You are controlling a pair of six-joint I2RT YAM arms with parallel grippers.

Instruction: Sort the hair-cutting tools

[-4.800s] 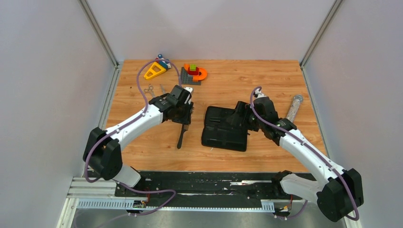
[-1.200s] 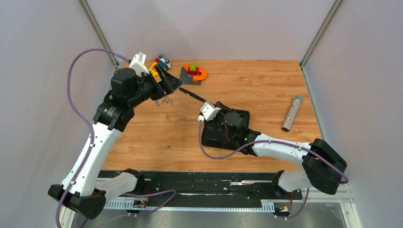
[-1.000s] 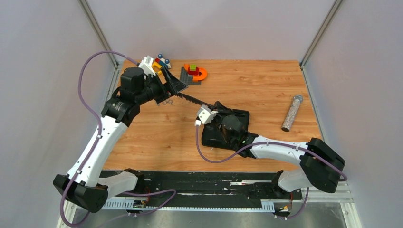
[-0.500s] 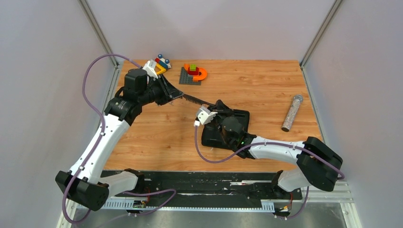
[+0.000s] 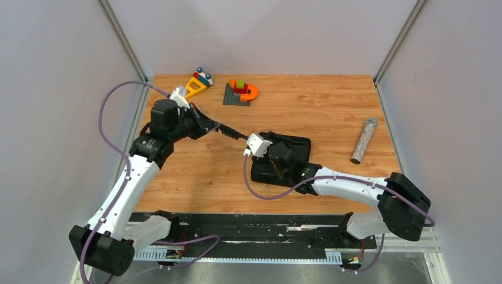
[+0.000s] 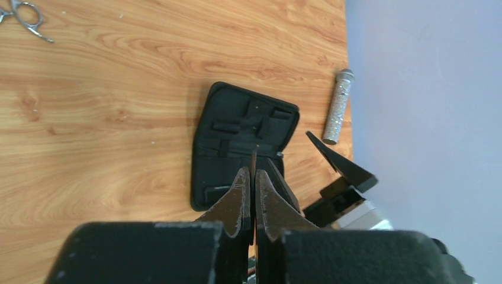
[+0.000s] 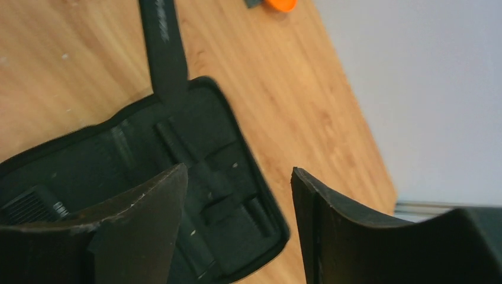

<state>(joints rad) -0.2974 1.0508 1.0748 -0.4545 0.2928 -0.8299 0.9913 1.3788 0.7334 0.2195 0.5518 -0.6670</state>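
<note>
Above the desk [image 5: 331, 106] and the open black case [image 6: 237, 130] lying flat on it, a handover has just been completed. A second ago the comb [image 7: 164, 47] was gripped by the right pincer [image 7: 237, 171], while the left pincer [image 6: 253, 177] was spread wide around the comb's far end. Now the roles are swapped.

The left pincer is closed tight on the comb, which is seen edge-on in the left wrist view as a thin dark strip pinched between the fingertips. The right pincer has been released and is parted by a wide gap, with nothing between its fingers.

For the task, this is judged to mean that the comb is now carried by the left arm alone. It can be taken wherever it is to be sorted, most likely to the case, part of which is covered by the right arm.

The comb appears to be held off the desk, stretched from the left pincer toward the right one. Its free end is seen just ahead of the right pincer's fingertips, over the rim of the case, and apart from both fingers rather than between them.

One pair of scissors [image 6: 26, 13] is left on the desk, well apart from the case and untouched. The second pair cannot be made out.
</note>
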